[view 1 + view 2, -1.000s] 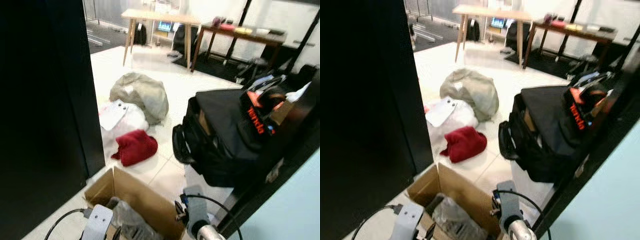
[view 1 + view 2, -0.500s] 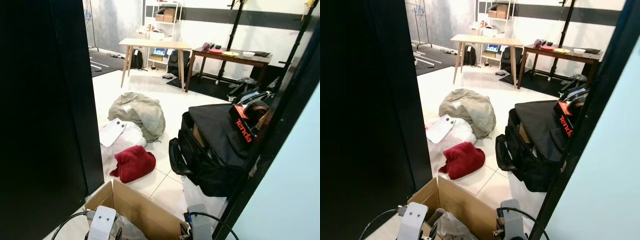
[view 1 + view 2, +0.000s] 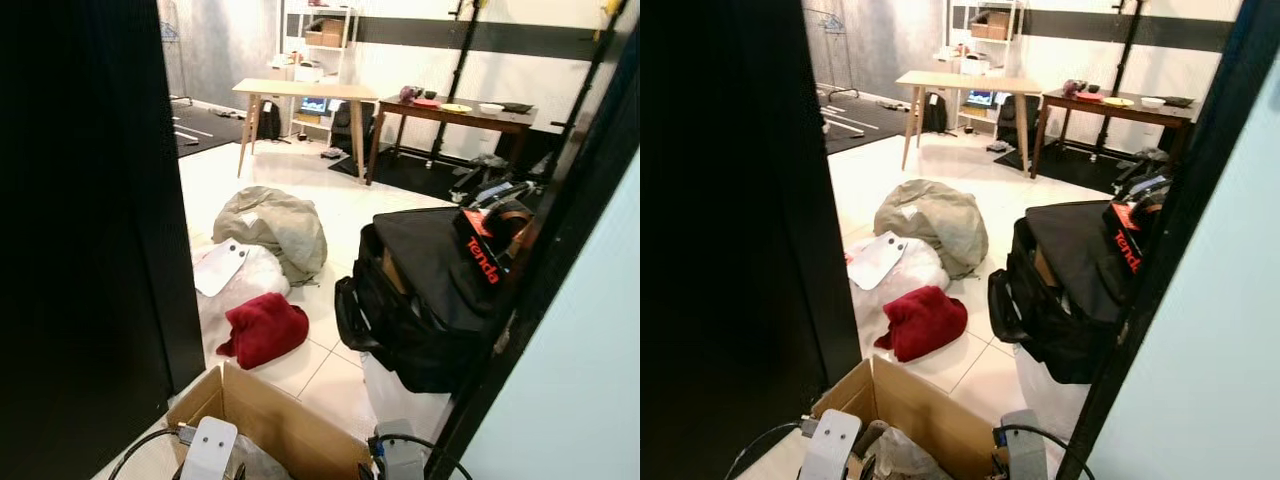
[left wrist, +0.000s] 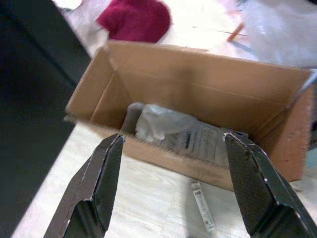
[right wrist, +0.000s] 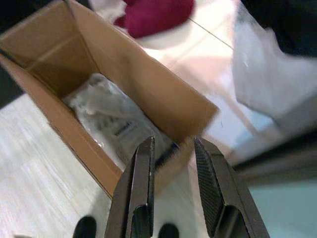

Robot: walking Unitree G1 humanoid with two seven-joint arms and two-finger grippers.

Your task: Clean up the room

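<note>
The open brown cardboard box (image 4: 198, 104) lies on the floor below the robot, its long axis crosswise, with crumpled clear plastic packaging (image 4: 173, 131) inside. The camera has since tilted slightly. The left hand (image 4: 171, 148) hangs wide open above the box's near wall; the right hand (image 5: 173, 148) hovers, narrowly parted, over its end

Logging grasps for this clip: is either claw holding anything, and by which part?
Nothing is held. The left claw is wide open above the cardboard box; the right claw has a narrow, empty gap.
</note>
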